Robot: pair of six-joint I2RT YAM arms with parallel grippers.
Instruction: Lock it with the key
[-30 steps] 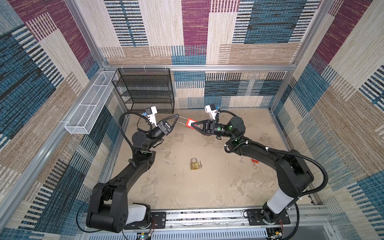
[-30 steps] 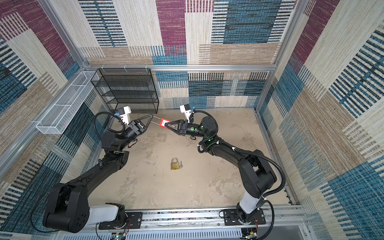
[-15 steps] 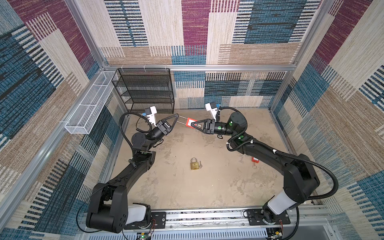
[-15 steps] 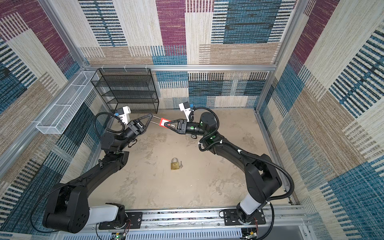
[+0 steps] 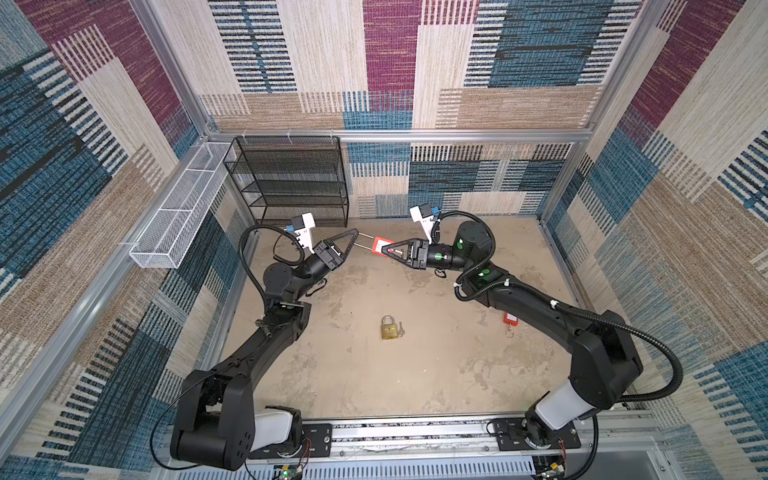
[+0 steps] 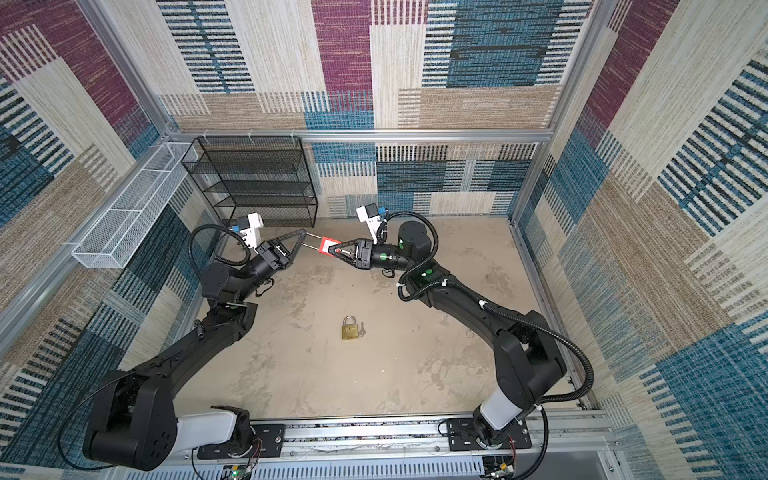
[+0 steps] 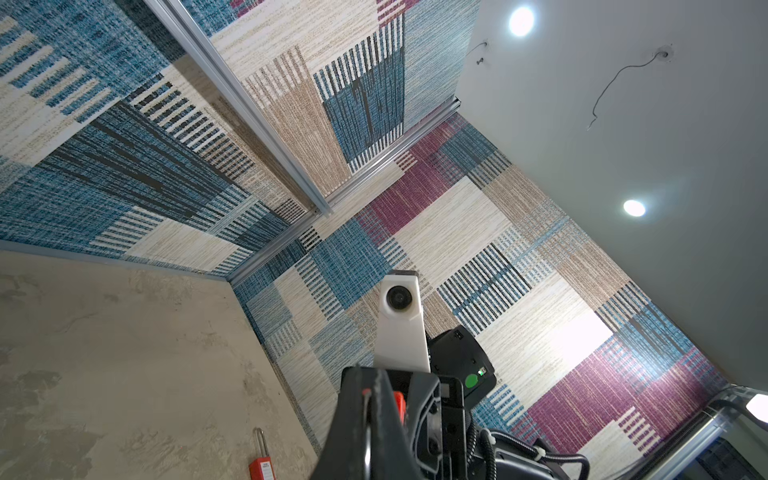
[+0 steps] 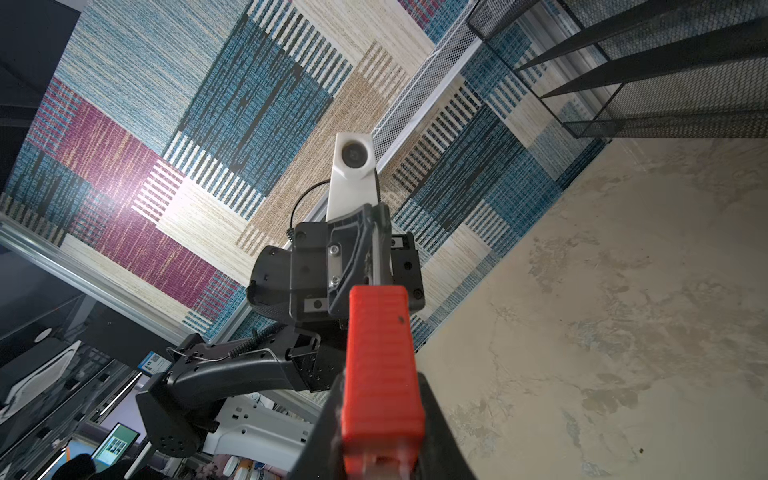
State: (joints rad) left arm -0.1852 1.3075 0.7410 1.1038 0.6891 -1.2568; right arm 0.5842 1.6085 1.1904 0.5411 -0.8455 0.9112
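Observation:
A red padlock (image 5: 382, 245) (image 6: 326, 245) hangs in the air near the back, held between both grippers. My left gripper (image 5: 355, 236) (image 6: 305, 235) is shut on its thin metal shackle (image 5: 365, 241). My right gripper (image 5: 385, 249) (image 6: 333, 249) is shut on its red body (image 8: 380, 365). In the left wrist view the fingers (image 7: 353, 415) pinch the shackle wire, with a strip of red behind. A brass padlock (image 5: 387, 328) (image 6: 351, 328) lies mid-floor, shackle closed, with a small silver key (image 5: 401, 329) (image 6: 362, 328) at its right side.
Another red padlock (image 5: 510, 319) (image 7: 262, 461) lies on the floor by the right arm, with a small ring below it. A black mesh shelf rack (image 5: 291, 183) stands at the back left. A white wire basket (image 5: 178, 216) hangs on the left wall.
The right arm's elbow has swung outward and its wrist has turned. The red padlock stays held between both grippers in nearly the same place.

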